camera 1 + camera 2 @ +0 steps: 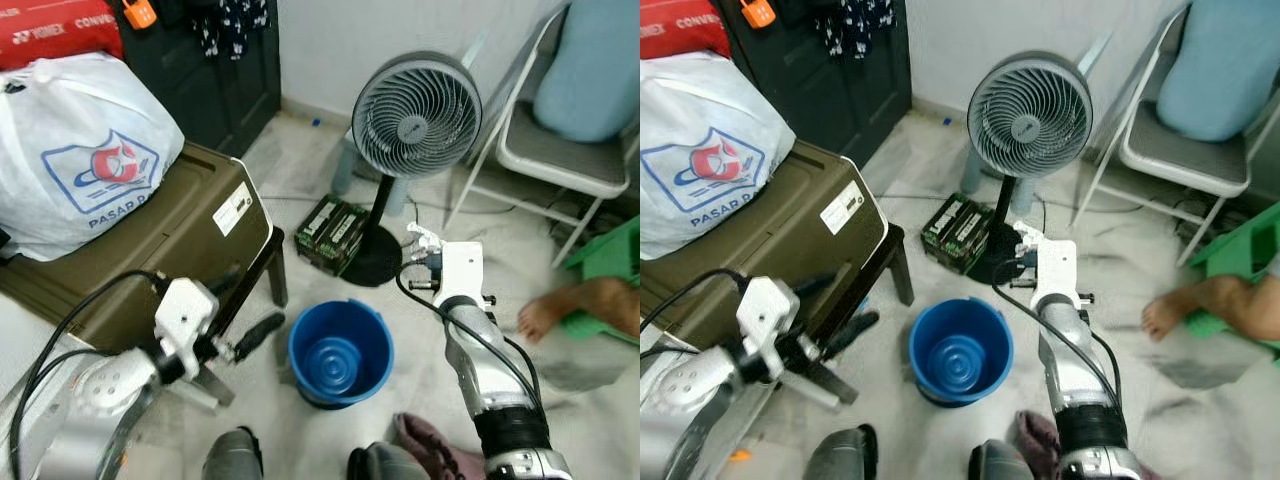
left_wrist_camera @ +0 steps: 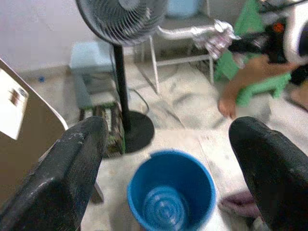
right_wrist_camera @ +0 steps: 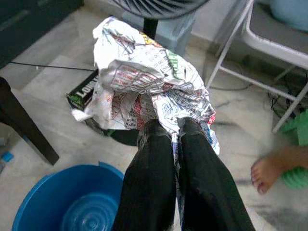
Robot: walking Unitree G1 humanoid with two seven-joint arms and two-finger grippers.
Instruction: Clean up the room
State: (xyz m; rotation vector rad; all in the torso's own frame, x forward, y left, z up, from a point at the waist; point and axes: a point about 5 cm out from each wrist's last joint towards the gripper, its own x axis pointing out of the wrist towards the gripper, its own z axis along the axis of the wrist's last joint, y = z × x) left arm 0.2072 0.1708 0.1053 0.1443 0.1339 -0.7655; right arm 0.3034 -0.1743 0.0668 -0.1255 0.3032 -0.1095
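Note:
A blue bucket stands empty on the pale floor between my two arms. My right gripper is shut on a crumpled printed paper and holds it in the air, beyond the bucket's far right rim and in front of the fan's base. In the head view the paper sticks out past the white wrist. My left gripper is open and holds nothing, just left of the bucket; its two black fingers frame the bucket in the left wrist view.
A grey standing fan rises behind the bucket, with a green-black box by its base. An olive crate with a white plastic bag is at left. A folding chair, a green stool and a person's foot are at right.

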